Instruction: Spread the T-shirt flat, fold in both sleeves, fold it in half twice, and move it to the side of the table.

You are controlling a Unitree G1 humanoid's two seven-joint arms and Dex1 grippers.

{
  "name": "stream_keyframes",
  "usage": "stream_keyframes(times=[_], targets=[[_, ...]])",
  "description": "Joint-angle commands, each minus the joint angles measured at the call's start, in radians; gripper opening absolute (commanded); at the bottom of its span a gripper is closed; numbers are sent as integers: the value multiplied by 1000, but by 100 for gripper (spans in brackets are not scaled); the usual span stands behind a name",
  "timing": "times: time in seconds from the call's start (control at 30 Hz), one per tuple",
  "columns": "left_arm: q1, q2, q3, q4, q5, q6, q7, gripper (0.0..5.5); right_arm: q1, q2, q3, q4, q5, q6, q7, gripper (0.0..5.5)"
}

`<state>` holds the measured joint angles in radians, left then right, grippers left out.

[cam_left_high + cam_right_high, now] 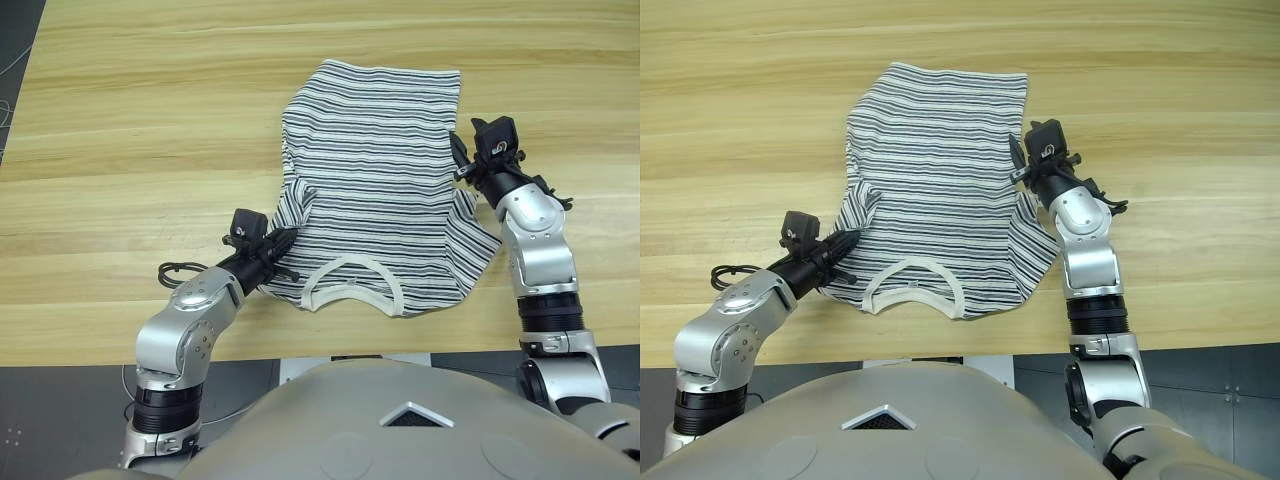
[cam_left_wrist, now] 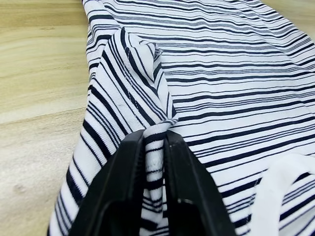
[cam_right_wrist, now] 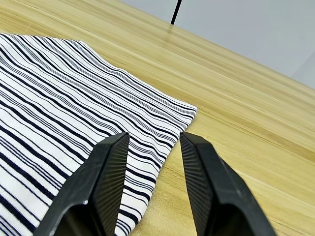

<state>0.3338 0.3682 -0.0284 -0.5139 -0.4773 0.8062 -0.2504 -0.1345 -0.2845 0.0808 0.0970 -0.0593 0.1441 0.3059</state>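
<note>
Left hand [image 2: 155, 140] is closed tight on a pinch of striped cloth. Its two black fingers [image 2: 123, 187] stand almost together, with a thin fold of the T-shirt [image 1: 375, 170] caught between them. From the head camera this hand sits at about 8 o'clock of the garment, at the base of the left sleeve [image 1: 297, 205]. That sleeve is bunched and turned in over the body in a raised ridge and does not lie flat.

Right hand [image 3: 153, 140] is partly open and holds nothing. Its ribbed fingers [image 3: 110, 172] straddle the shirt's right side edge, one over the stripes and the other over bare wood. The hem corner [image 3: 184, 109] lies just beyond them. Whether the tips touch the cloth cannot be told. In the head view this hand is at about 3 o'clock of the shirt, on the 12 o'clock side of the right sleeve [image 1: 475, 245], which fans out toward 4 o'clock.

On the wooden bench [image 1: 130, 110] the T-shirt lies near the middle. Its hem points toward 12 o'clock and its white-ribbed collar [image 1: 350, 285] toward 6 o'clock, close to the bench's near edge. The body is mostly flat, with light ripples along the left side, and the hem runs roughly straight across the far end.
</note>
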Motion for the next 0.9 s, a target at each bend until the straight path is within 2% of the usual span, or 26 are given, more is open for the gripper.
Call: stream_keyframes(times=[0.03,0.17,0.37,0.5,0.6,0.7,0.9], targets=[[0,-16,11,-34,-12,29,9,126,4,2,2,8,-8,-7,-8,190],[11,-29,16,-76,-51,80,6,177,3,2,0,12,-10,-10,-8,190],[16,-54,50,-98,-123,167,12,177,-1,-4,-10,11,-7,-10,-3,190],[27,-71,67,-66,-147,204,16,177,13,4,-66,-51,103,26,53,190],[43,-93,76,-24,-141,197,23,177,52,-13,-181,-181,345,149,167,190],[53,-125,92,-60,-163,185,33,177,139,-123,-354,-272,650,448,287,190],[45,-174,117,-122,-212,188,70,177,324,-241,-669,-338,987,858,208,190]])
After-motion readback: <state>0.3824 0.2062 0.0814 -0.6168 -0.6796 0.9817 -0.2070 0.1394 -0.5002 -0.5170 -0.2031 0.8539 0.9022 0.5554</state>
